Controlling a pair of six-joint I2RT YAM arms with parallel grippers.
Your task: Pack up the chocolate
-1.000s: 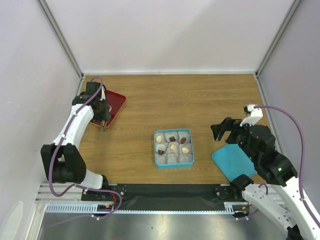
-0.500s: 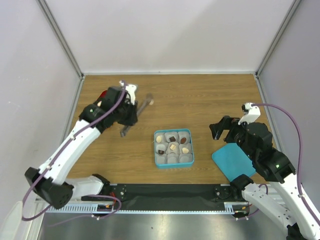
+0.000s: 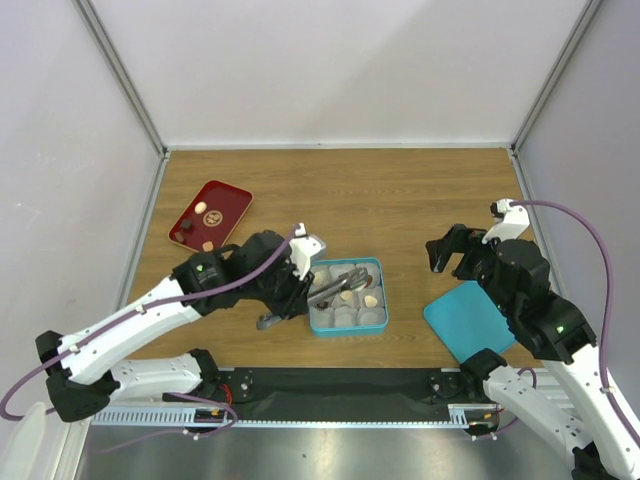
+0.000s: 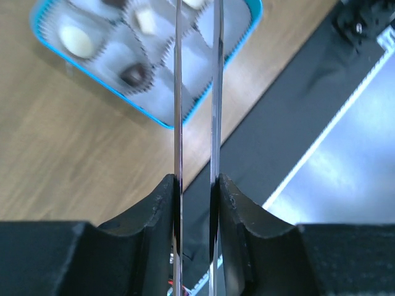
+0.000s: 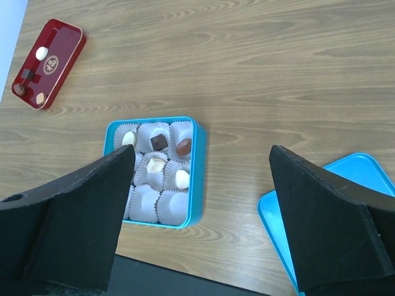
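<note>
Several chocolates lie in white paper cups in the blue box (image 3: 383,312), among them a cream one (image 5: 155,164) and a dark one (image 5: 159,141). Four more chocolates (image 3: 208,210) lie on the red tray (image 3: 228,198) at the far left. My left gripper (image 3: 298,297) is shut on the thin metal tongs (image 3: 338,284), which reach over the box. In the left wrist view the tongs (image 4: 177,92) run up out of frame, so I cannot tell whether they hold anything. My right gripper (image 3: 452,252) is open and empty, above the table to the right of the box.
The blue lid (image 3: 468,318) lies flat on the table at the right, partly under my right arm. The red tray also shows in the right wrist view (image 5: 69,57). The black front edge strip (image 3: 340,382) runs just near the box.
My left arm has swung from the red tray at the far left across to the blue box, carrying the tongs. My right arm has barely moved.
</note>
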